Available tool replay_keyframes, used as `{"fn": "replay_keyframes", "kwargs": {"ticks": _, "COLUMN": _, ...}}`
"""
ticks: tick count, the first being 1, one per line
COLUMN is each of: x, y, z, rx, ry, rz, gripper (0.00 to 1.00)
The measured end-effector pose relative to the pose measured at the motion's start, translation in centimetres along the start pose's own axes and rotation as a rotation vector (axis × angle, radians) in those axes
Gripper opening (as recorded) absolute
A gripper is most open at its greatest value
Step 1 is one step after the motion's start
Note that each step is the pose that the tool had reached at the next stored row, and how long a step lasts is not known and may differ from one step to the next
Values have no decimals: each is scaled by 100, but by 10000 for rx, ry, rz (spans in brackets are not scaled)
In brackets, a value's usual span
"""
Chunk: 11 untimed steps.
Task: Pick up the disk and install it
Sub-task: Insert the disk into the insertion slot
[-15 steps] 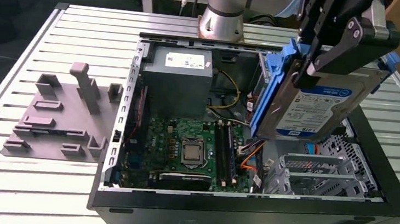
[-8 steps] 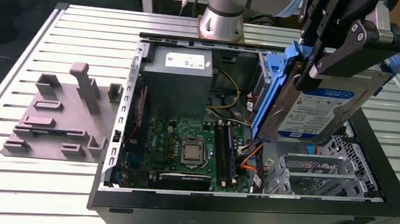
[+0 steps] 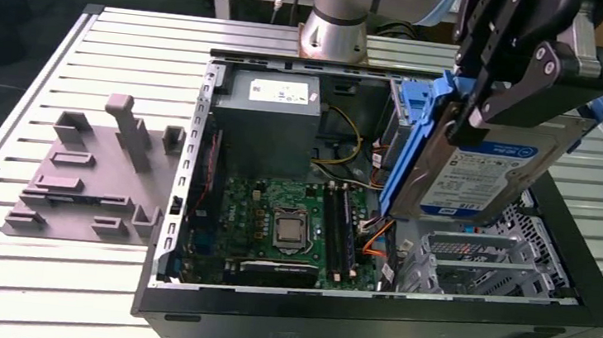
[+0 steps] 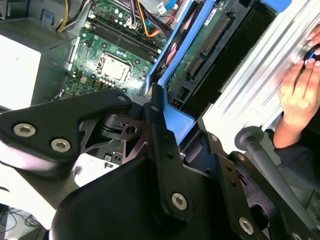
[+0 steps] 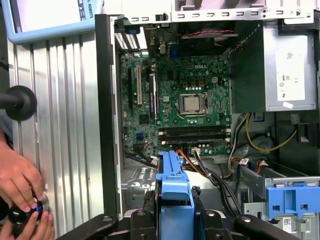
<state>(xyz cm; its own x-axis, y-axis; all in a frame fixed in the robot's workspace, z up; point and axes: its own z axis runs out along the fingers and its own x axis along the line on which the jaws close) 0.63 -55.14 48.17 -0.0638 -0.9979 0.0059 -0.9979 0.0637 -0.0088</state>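
Slatted metal bench [image 3: 3,273] carries everything. On it I see an open black computer case [image 3: 375,330] lying on its side with its inside facing up. A gray fixture [image 3: 95,182] with pegs and slots lies on the bench beside the case, toward the exterior view's left, apart from it.

Inside the case there is a gray power supply [image 3: 273,121] at the far end and a green motherboard [image 3: 273,233] in front of it. A perforated metal drive cage [image 3: 471,252] sits toward the exterior view's right.

The disk [image 3: 478,176] is off the bench, up in the air and tilted, label side facing the exterior camera. It hangs over the drive cage side of the case. I can't tell whether its lower edge touches anything. The second wrist view shows its underside [image 4: 200,45] with the circuit board and connector.

My claw [image 3: 464,118] is clamped on the disk, fingers pinching the blue carrier frame. In the first wrist view that frame stands on edge between the fingers [image 5: 172,220].

A person's hand [image 5: 20,175] rests at the bench edge outside the case, fingers on a small dark knob [image 5: 22,214]. A blue bracket [image 5: 292,196] sits on the cage. The CPU socket [image 5: 192,103] is mid-board.
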Motion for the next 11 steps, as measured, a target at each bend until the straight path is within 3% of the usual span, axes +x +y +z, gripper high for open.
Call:
{"fn": "replay_keyframes", "kwargs": {"ticks": 5, "x": 36, "y": -30, "z": 9, "rx": 0, "ry": -1, "rz": 1, "gripper": 36}}
{"fn": "replay_keyframes", "kwargs": {"ticks": 11, "x": 30, "y": -134, "z": 19, "rx": 0, "ry": -1, "rz": 1, "gripper": 36}}
